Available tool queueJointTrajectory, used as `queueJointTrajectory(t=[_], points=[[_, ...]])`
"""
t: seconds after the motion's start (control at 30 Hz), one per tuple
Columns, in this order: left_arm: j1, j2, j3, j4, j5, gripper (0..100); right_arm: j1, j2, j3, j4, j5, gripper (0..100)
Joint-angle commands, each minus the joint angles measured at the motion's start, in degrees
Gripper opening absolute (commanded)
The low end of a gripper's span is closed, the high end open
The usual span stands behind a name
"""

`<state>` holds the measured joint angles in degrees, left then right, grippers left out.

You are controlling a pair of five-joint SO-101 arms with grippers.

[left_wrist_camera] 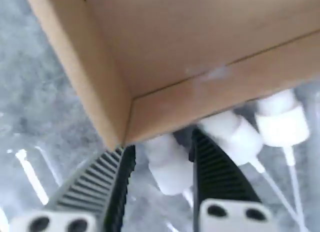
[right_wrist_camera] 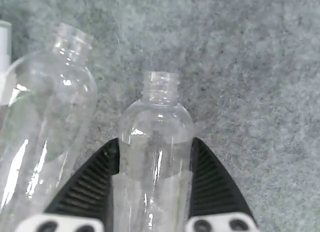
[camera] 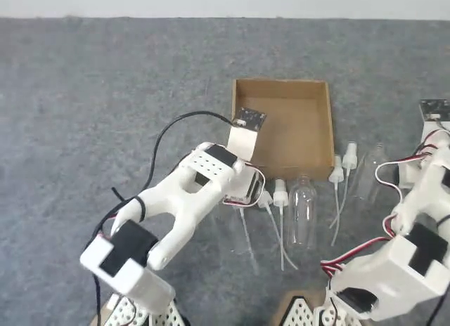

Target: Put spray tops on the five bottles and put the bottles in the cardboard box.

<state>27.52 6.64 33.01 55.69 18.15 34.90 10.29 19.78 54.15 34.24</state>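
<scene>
Straddling a white plastic spray top (left_wrist_camera: 167, 167) at the near left corner of the open brown cardboard box (camera: 288, 129), the left gripper (left_wrist_camera: 160, 148) has its jaws apart. More white spray tops (camera: 280, 194) and an uncapped clear bottle (camera: 302, 210) lie on the grey carpet (camera: 105, 94) along the box's near side. Right of the box, the right gripper (right_wrist_camera: 155, 148) is clamped on a clear plastic bottle (right_wrist_camera: 156, 117), with a second bottle (right_wrist_camera: 50, 102) just beside it.

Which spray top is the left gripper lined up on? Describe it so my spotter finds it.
Find the cardboard box, then its near corner beside the left arm. Outside that corner a white spray top lies on the carpet, between the open fingers of the left gripper. Its neighbours lie farther along the box wall, outside the fingers.
</scene>
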Motion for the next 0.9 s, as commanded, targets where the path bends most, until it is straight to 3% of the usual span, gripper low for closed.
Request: queueJointTrajectory(t=[0.0,0.17,0.37,0.63,0.87], points=[[-0.3,-0.3,-0.5,-0.5,0.9,16,0.4,0.1,1.3,1.4,0.7,0.6],[0.2,0.3,-0.5,-0.6,-3.6,16,0.4,0.1,1.3,1.4,0.7,0.6],[0.3,-0.1,-0.6,-0.8,-6.1,6,0.5,0.1,1.2,2.1,0.7,0.6],[-0.3,-0.3,-5.3,0.0,-9.8,2,0.3,-0.5,0.9,2.7,0.8,0.6],[-0.4,-0.4,-17.3,10.4,-12.4,2,0.2,-0.6,0.8,2.8,0.8,0.6]])
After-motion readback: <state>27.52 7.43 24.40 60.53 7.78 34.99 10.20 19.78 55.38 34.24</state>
